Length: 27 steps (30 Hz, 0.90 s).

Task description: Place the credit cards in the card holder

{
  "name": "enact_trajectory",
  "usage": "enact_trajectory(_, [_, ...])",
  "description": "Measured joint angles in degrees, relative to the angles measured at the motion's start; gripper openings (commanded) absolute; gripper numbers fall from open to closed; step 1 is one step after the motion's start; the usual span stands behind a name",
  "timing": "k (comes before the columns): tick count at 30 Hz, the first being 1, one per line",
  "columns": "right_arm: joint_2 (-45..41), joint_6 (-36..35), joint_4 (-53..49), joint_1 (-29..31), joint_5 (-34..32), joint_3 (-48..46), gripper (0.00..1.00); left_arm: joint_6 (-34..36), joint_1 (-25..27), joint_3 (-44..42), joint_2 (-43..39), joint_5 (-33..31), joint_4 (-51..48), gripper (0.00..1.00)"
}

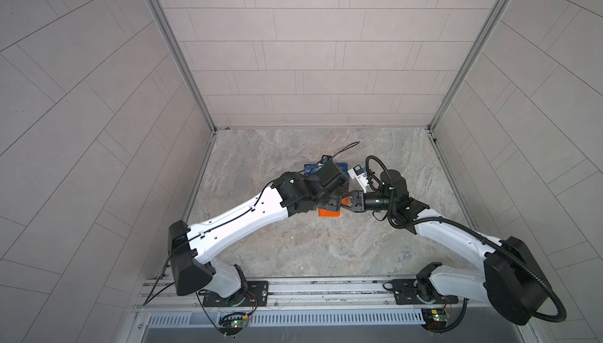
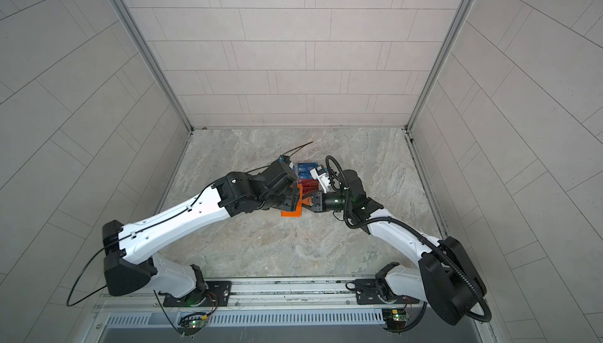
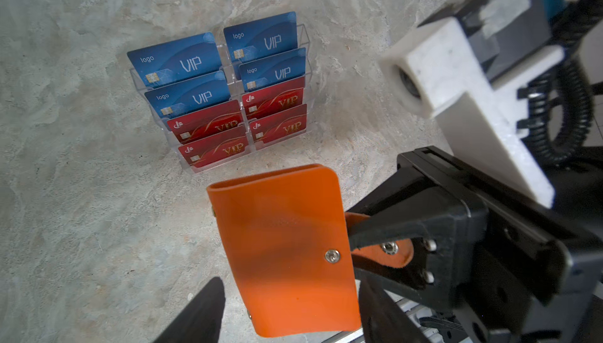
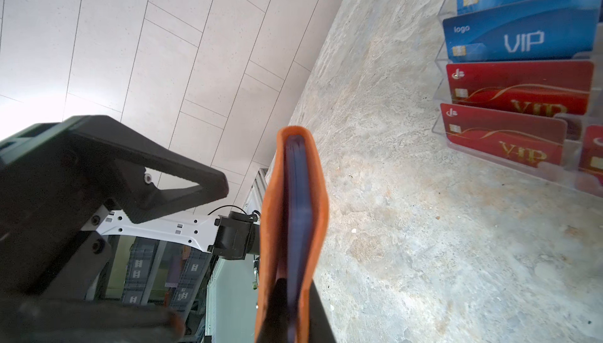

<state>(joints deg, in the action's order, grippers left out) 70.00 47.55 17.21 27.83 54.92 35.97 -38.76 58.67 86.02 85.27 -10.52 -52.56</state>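
Right gripper pinches card holder by its tab; left gripper gapes astride, seemingly untouching; rack behind.

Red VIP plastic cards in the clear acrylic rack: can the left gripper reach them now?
Probably not directly: the orange book-like card holder, pinched by its tab in the right gripper, sits within the open left gripper, blocking the clear rack.
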Motion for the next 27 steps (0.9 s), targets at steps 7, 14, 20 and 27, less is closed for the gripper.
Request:
enact_trajectory(7, [0.8, -0.8, -1.1, 0.5, -0.7, 0.2, 0.00, 0.8, -0.1, 3.8, 4.8, -1.7, 0.4, 0.72])
enact_trajectory(14, [0.9, -1.3, -1.2, 0.7, -1.3, 0.2, 0.00, 0.8, -1.3, 3.8, 6.5, -1.8, 1.0, 0.70])
enact_trajectory(20, [0.9, -1.9, -1.3, 0.7, -1.4, 0.2, 0.00, 0.7, -2.7, 3.4, 6.8, -1.8, 1.8, 0.67])
enact_trajectory(27, [1.0, -2.7, -2.2, 0.9, -1.7, 0.2, 0.00, 0.6, -3.1, 2.4, 6.9, -1.6, 2.4, 0.66])
